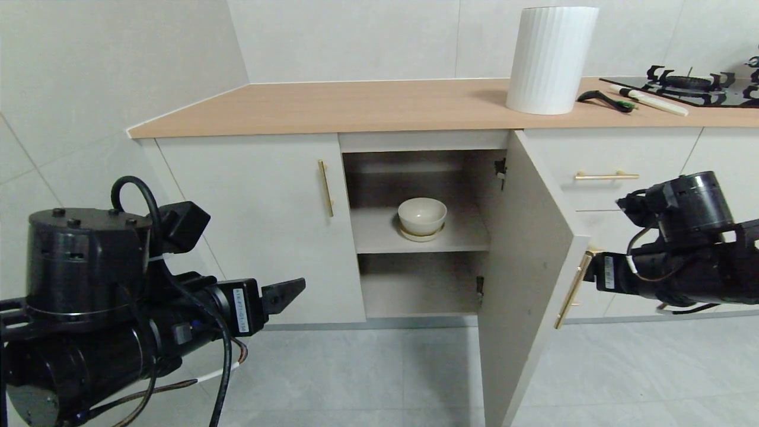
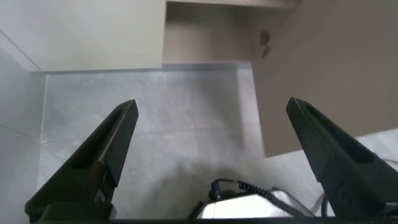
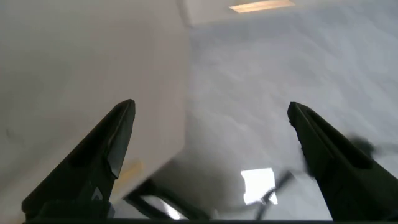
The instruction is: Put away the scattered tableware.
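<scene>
Pale floor tiles [image 1: 385, 367] run under a wood counter [image 1: 356, 107], and a cupboard [image 1: 427, 142] stands open below it. Our left gripper [image 2: 212, 107] hangs low, out in front of the cupboard's shut side, with its two fingers wide apart and nothing between them. Our right gripper [image 3: 211, 107] is by the outer edge of the cupboard door [image 1: 528, 267], close to the gold handle [image 1: 572, 290]. Its fingers are spread too and hold nothing. Inside the cupboard, on the middle shelf [image 1: 465, 237], sits the bowl [image 1: 421, 216]. On the counter above the cupboard's right end stands a tall white pot [image 1: 551, 59], and past it lie a black and green tool [image 1: 605, 99] and a long white stick [image 1: 649, 101].

We think the bowl is put away and the door is next. To shut it well, we should push the door's outer face softly, let it swing on its hinges, and keep the left gripper out of its way.

The door hides the right gripper's tips in the head view, so we cannot tell if they touch the handle. Something flat may lie under the bowl, but we cannot be sure. The stove [image 1: 691, 83] is cut off at the edge.
</scene>
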Available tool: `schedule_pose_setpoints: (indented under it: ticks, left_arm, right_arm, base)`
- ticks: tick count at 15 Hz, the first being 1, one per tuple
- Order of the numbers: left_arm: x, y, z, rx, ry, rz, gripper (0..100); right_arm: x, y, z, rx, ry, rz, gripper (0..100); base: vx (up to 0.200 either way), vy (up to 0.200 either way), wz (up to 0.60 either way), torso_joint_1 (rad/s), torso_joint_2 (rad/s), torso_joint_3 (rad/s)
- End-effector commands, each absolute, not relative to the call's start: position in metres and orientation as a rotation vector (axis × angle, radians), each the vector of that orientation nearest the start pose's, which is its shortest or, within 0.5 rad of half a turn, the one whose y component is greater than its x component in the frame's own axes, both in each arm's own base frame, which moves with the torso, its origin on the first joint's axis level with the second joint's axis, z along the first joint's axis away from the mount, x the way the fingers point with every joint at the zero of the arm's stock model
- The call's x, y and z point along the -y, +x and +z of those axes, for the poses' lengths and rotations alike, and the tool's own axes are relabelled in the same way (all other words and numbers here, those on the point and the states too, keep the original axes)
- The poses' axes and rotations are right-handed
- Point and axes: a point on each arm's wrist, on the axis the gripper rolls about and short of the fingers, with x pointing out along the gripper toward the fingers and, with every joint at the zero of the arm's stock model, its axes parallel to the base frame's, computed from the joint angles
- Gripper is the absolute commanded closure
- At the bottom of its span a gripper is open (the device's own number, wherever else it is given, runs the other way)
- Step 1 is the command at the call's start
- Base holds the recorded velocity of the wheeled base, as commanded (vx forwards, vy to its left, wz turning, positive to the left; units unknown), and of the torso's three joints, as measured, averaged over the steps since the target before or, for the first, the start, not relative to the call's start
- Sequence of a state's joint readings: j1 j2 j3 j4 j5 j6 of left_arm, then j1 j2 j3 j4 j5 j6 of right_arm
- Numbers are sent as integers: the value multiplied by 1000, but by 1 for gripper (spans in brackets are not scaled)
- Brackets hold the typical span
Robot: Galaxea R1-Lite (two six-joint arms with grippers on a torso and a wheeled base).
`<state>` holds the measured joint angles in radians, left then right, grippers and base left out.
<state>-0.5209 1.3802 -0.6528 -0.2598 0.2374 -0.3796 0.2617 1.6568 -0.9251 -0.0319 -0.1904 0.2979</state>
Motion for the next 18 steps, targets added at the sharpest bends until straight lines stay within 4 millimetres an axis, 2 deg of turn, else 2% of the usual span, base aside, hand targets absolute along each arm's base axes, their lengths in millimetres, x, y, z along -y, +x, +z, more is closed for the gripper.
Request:
schedule_pose_setpoints:
  ticks: [1,5,10,12,18]
  left_arm:
    - [103,190,193,-468,-202,-194,0]
    - [101,186,199,-451,-207,-197,0]
    - [99,181,206,-462,-203,-200,0]
    - [101,180,204,-471,-197,-208,0]
    - [101,178,203,-487,-191,-210,0]
  right_arm:
    - [-95,305,145,-707,133,82,0]
    - [-136,330,120,-703,143,238,0]
    - [-174,337,103,-618,268,300,0]
    - [-179,342,97,-576,294,303,0]
    - [-180,343,97,-558,302,285,0]
  base:
    - [0,0,0,0,0,0]
    - [0,0,0,0,0,0]
    - [0,0,0,0,0,0]
    - [0,0,0,0,0,0]
    - [0,0,0,0,0,0]
